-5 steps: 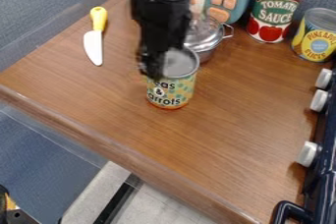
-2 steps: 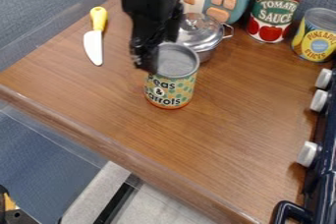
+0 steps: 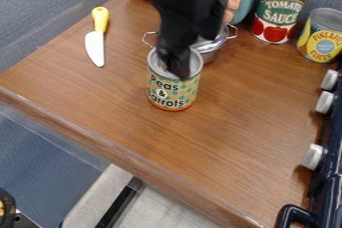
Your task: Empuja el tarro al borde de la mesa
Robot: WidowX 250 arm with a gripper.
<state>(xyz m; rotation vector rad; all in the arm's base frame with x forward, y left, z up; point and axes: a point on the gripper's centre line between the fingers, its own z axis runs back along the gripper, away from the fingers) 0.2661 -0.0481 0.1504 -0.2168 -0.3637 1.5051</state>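
Note:
The black gripper (image 3: 179, 72) hangs down from the top edge, its lower end over the open-looking grey top of the peas and carrots can. That can (image 3: 172, 92) stands upright near the middle of the wooden table (image 3: 220, 137), with a patterned green and yellow label. The gripper hides part of the can's top, and I cannot tell whether it touches the can. The table's front edge (image 3: 127, 153) runs diagonally below and to the left of the can.
Behind the can is a metal pot (image 3: 211, 46). A knife with a yellow handle (image 3: 100, 19) lies at the left. Tomato sauce (image 3: 277, 12) and pineapple (image 3: 322, 37) cans stand at the back right, and a stove with white knobs (image 3: 313, 157) lines the right side.
The gripper has moved right, from the can's left side to over its top. The can stands in about the same place.

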